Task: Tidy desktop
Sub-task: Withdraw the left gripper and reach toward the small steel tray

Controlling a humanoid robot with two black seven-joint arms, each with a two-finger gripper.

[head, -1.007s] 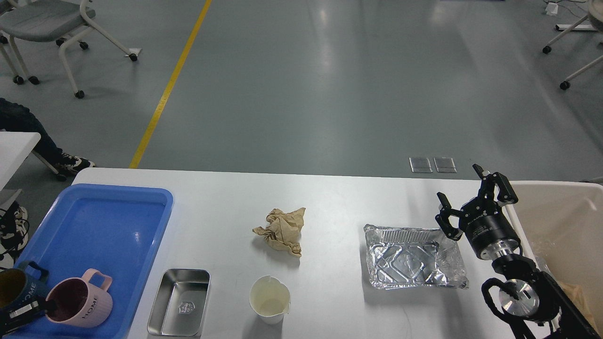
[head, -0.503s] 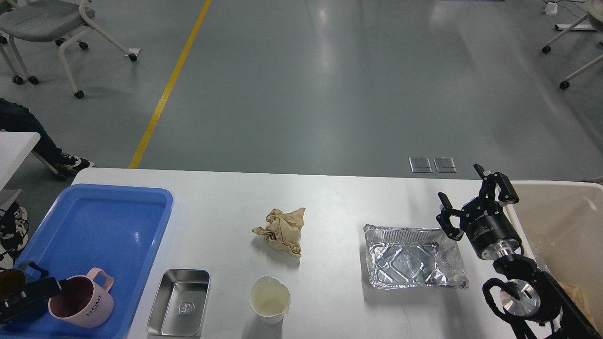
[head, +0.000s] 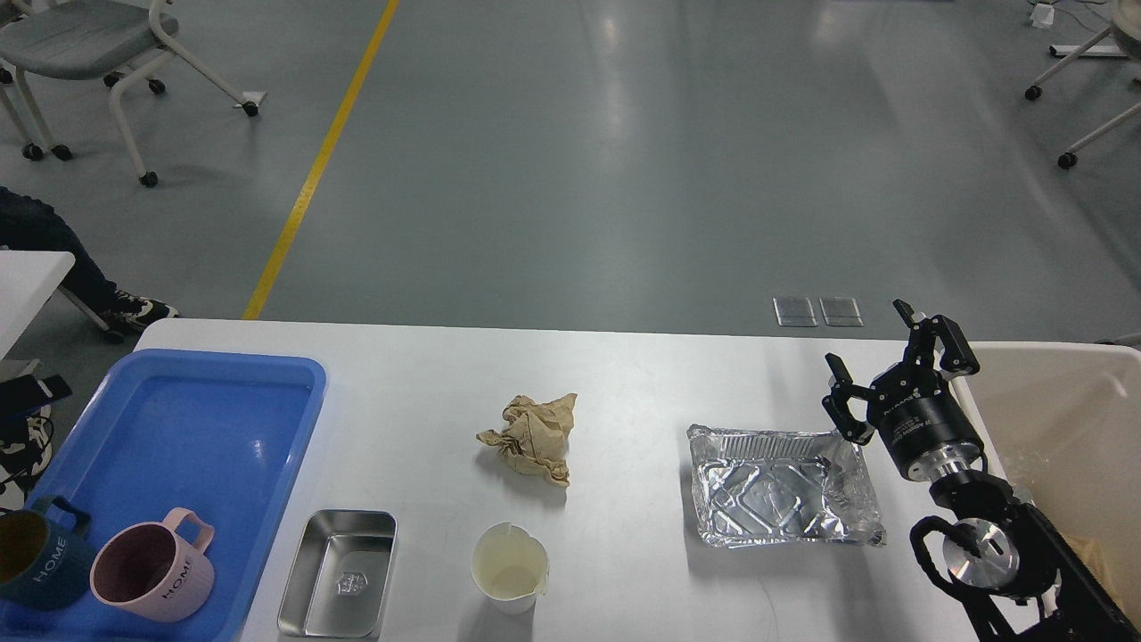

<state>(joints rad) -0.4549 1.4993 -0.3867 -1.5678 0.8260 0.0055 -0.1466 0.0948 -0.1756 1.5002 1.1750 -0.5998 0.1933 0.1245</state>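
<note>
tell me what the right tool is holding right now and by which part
Nothing. The right tool hangs open and empty above the desktop.

The scene is being viewed from the robot's head, forward and downward; the desktop (head: 624, 374) is being framed near, with grey floor (head: 624, 160) beyond.

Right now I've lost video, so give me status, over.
Right end effector open, empty, above foil tray. Left partly in view. Desktop uncleared: paper wad, cup, steel dish.
</note>
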